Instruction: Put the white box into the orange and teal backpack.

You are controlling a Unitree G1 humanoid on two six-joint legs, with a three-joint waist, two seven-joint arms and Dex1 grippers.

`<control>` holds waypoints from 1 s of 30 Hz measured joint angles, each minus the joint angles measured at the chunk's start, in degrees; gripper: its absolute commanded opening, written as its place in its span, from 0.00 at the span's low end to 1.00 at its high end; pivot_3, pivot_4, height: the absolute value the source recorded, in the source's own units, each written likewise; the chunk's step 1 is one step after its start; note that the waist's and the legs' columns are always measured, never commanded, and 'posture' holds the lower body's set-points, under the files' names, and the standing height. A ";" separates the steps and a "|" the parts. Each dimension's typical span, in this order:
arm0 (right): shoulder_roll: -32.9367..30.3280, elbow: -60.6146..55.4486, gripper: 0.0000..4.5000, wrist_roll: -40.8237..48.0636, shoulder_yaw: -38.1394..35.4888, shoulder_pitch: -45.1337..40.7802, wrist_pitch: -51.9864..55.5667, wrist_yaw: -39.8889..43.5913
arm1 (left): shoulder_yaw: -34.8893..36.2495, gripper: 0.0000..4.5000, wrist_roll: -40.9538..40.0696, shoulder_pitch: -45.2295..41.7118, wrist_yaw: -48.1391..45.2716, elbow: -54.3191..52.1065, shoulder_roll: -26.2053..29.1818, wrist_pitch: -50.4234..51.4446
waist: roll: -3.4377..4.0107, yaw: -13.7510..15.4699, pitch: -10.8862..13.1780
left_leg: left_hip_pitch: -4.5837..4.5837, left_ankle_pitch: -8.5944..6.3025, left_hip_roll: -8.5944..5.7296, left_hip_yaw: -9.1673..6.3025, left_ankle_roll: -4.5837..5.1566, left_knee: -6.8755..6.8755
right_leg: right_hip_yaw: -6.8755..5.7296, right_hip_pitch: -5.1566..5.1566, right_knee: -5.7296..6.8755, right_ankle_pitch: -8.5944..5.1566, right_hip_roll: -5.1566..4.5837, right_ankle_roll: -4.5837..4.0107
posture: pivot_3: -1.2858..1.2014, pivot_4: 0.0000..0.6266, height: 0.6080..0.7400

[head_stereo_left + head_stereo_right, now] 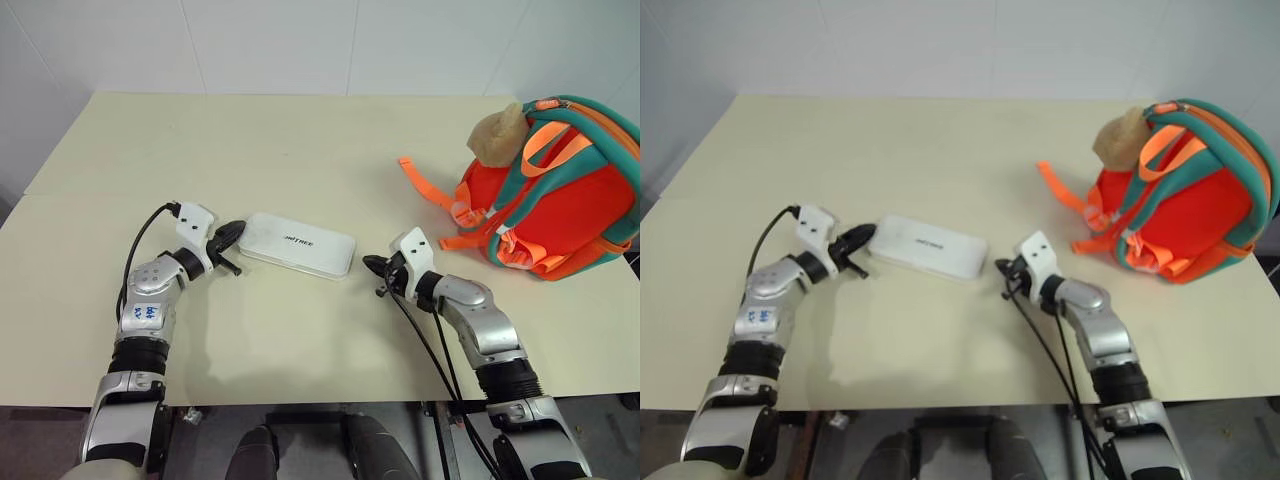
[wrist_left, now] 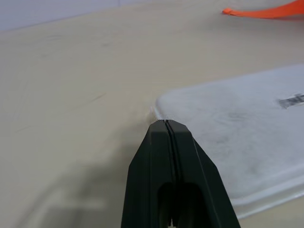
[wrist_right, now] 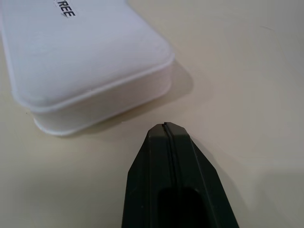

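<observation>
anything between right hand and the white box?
Nothing: bare tabletop separates the shut right hand from the white box, clearest in the right wrist view.

— Where's the box (image 1: 298, 244)?

— Flat on the table, mid-front, lying lengthwise across and slightly angled. White, rounded corners, small dark lettering on top, lid shut.

— And the backpack (image 1: 556, 203)?

— Well apart, at the far right edge. Orange body, teal straps, tan bear head at its top, loose orange webbing trailing toward the box.
</observation>
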 measured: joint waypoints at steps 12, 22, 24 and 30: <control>2.18 -2.28 0.00 -0.10 2.34 0.49 0.35 -0.69 | 0.35 0.00 2.10 -5.62 6.84 12.93 -1.69 -4.59 | 0.00 0.02 0.00 | -0.02 0.00 -0.01 -0.03 0.00 -0.02 | -0.02 0.00 -0.01 0.01 0.01 0.02 | 0.52 0.24 1.00; 0.83 -3.44 0.00 -0.18 1.38 0.81 1.73 -1.04 | 0.19 0.00 -0.24 -1.72 -2.30 7.37 -2.15 -3.89 | 0.00 -0.01 0.00 | -0.04 0.00 0.00 -0.01 -0.01 -0.11 | -0.01 0.00 -0.11 0.00 -0.01 0.01 | 0.52 0.24 1.00; 0.02 -4.01 0.00 -0.18 1.19 1.11 2.02 -1.03 | 0.10 0.00 -0.90 0.98 -4.26 2.96 -1.98 -2.23 | 0.00 0.05 0.00 | -0.04 0.00 0.01 -0.03 -0.01 -0.14 | -0.03 0.00 -0.11 0.00 -0.01 0.00 | 0.52 0.24 1.00; -3.43 -6.32 0.00 0.08 0.70 2.27 3.60 0.73 | -0.49 0.00 -2.57 9.43 -7.08 -10.61 -1.27 4.08 | 0.01 0.03 -0.01 | -0.01 0.00 0.01 -0.02 -0.01 -0.13 | -0.01 0.00 -0.08 -0.01 -0.02 -0.02 | 0.52 0.24 1.00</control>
